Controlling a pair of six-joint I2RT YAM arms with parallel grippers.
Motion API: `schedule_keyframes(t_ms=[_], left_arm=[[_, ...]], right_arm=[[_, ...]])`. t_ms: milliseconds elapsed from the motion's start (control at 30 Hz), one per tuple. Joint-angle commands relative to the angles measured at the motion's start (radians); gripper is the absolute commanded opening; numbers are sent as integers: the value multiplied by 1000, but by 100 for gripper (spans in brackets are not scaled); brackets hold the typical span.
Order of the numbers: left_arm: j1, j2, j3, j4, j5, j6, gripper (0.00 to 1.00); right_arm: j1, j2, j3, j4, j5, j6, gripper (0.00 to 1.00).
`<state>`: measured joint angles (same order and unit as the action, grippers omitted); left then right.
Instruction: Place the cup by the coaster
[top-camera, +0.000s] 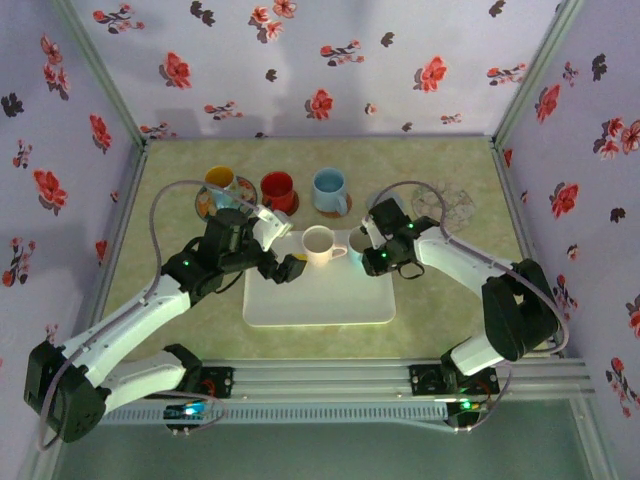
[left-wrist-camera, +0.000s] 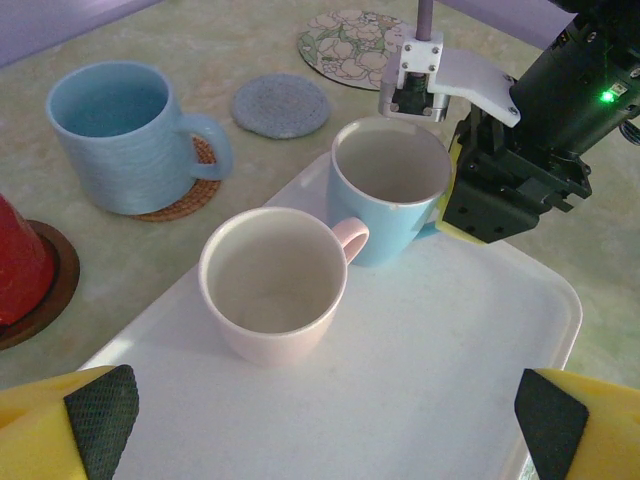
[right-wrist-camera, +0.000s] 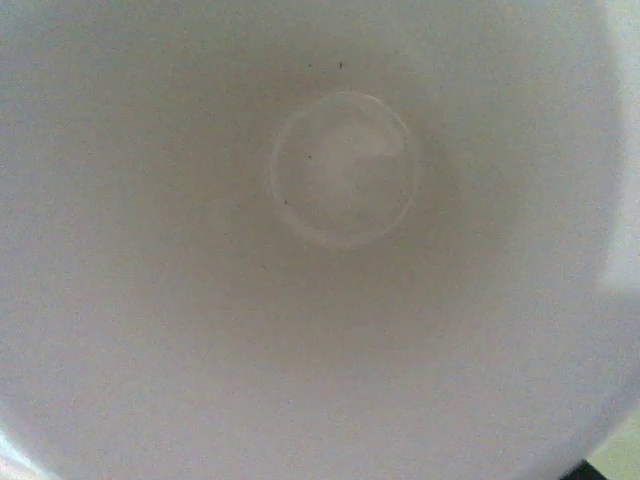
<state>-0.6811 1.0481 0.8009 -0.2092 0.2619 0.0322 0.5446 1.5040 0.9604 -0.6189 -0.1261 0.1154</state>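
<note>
Pale-blue cup (left-wrist-camera: 385, 200) stands upright on the white tray (left-wrist-camera: 430, 340), close to the tray's far right corner, its white inside facing the right wrist camera from directly below.

The right arm bends out by the right wall and angles its forearm inward to that corner. The right gripper (left-wrist-camera: 450, 205) sits at the cup's right rim with a yellow pad against the outside wall; whether the jaws have clamped the wall I cannot tell. The left arm sweeps up from the left base to the tray's far left edge. The left gripper (left-wrist-camera: 320, 430) points across the tray at the cups, spread fully wide and holding nothing.

Most of the tray's near half is bare. Bare table (top-camera: 450, 300) lies past the tray's far edge and to its right.

A pink cup (left-wrist-camera: 272, 285) stands just beside the blue one on the left, its handle turned toward it. I cannot tell whether the handle touches. Beyond the tray's edge lie a bare blue-grey coaster (left-wrist-camera: 281, 105) and, farther off, a floral coaster (left-wrist-camera: 350, 35). To the left stand a light-blue mug (left-wrist-camera: 115, 135), a red mug (top-camera: 277, 187) and a yellow mug (top-camera: 220, 180), each on its own coaster.
</note>
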Motion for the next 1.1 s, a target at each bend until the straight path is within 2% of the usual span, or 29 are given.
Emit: schedule_keyframes(t_ms=[0, 200, 367, 533, 1067], left_arm=[[-10, 1, -12, 27, -10, -14, 100], [-10, -8, -19, 30, -10, -17, 100], [-10, -36, -37, 38, -21, -22, 100], [-9, -60, -52, 47, -27, -30, 100], [-10, -113, 11, 22, -72, -13, 100]], right_arm=[[9, 6, 24, -22, 31, 3, 25], [14, -22, 17, -16, 43, 9, 21], [15, -45, 19, -19, 64, 15, 14], [15, -81, 17, -25, 89, 16, 0], [0, -216, 61, -65, 146, 1, 0]])
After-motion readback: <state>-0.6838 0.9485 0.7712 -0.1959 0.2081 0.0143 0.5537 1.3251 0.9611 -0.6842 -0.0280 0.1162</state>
